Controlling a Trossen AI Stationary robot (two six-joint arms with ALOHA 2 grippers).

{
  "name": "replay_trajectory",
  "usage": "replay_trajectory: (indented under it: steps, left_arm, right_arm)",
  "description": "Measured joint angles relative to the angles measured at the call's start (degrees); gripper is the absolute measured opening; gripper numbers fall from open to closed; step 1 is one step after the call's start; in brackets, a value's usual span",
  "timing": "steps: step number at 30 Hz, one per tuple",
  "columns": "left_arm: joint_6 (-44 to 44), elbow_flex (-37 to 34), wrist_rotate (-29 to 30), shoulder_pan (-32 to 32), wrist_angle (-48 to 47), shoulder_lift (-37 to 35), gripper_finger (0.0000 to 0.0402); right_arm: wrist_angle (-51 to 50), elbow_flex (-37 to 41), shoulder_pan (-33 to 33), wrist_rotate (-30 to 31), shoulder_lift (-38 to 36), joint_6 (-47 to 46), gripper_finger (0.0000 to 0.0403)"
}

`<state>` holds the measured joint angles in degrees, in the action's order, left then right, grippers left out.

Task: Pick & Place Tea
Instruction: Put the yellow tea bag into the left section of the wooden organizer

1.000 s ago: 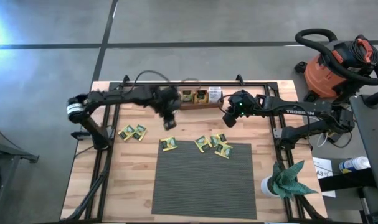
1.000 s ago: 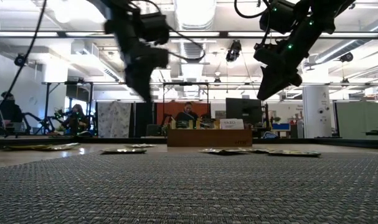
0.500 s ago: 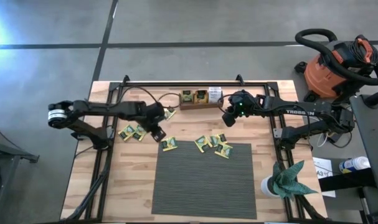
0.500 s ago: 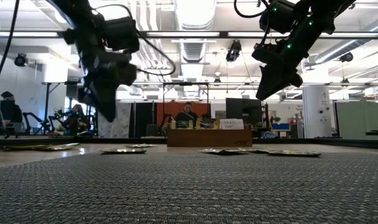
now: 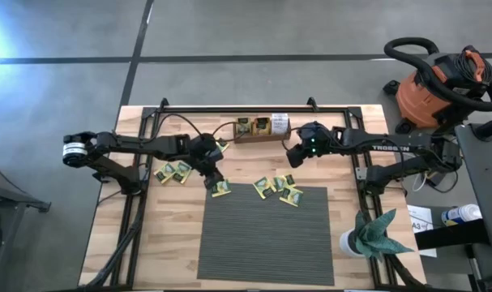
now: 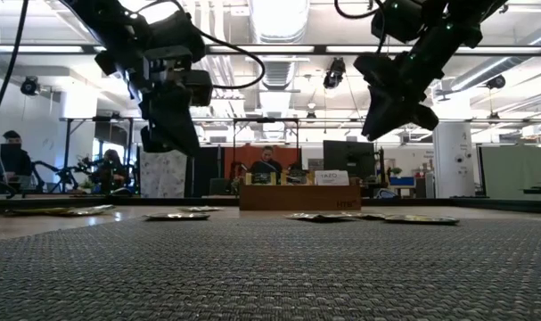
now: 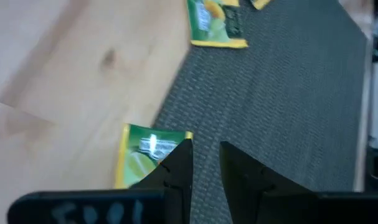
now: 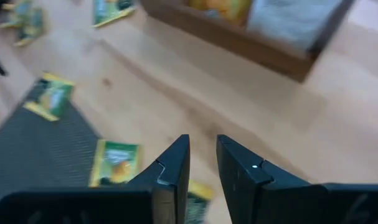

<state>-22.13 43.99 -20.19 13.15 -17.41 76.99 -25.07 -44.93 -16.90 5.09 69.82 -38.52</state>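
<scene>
Here the left gripper [image 5: 214, 176] hangs over the wooden table [image 5: 148, 251] just off the mat's far-left corner, its two fingers [image 7: 176, 168] drawn near each other with a narrow gap between them and nothing in that gap. Directly below and slightly to the table side of those fingers lies one yellow-green sachet [image 7: 148, 152], flat, straddling the edge where bare wood meets the grey mat [image 5: 266, 235]; in the high view it sits just beside the gripper, toward the mat. It is square, so no long axis matters; its flatness does, and I judge the fingers need to come straight down and pinch an edge.

Farther out on the left arm's side, a pair of sachets [image 5: 173, 172] rests on the wood, and another lies near the tray's left end [image 5: 222, 147]. The right gripper [image 5: 295, 157] hovers between the wooden tray [image 5: 262, 137] and a cluster of sachets [image 5: 278, 189] at the mat's far edge; its fingers [image 8: 173, 165] also stand a little apart, empty. That cluster lies nearer the right arm, the straddling sachet plainly nearer the left.

The tray at the table's far edge already holds some tea, seemingly sorted by colour, so the carry from either gripper runs away from the mat toward it.
</scene>
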Motion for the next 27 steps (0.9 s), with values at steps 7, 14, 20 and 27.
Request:
replay_trajectory:
  steps: [7, 14, 20, 27]
  left_arm:
    - [-0.76, -1.39, -4.02, -0.58, -0.16, 0.0, 0.0073]
    - [-2.51, -5.88, -3.93, -2.61, 2.73, 0.17, 0.0073]
    - [-8.95, -10.43, -2.83, -4.6, 9.3, 0.22, 0.0073]
    - [-13.55, -13.48, -0.38, -8.03, 13.07, 0.22, 0.0073]
  right_arm:
    - [6.33, 0.17, 4.25, -2.15, 0.13, -3.75, 0.0079]
    - [15.38, 0.17, 5.72, -4.34, 6.26, -8.03, 0.0079]
    - [20.91, -0.32, 6.68, -11.32, 15.38, -11.06, 0.0079]
    - [19.21, -2.99, 8.74, -11.62, 22.07, -10.83, 0.0079]
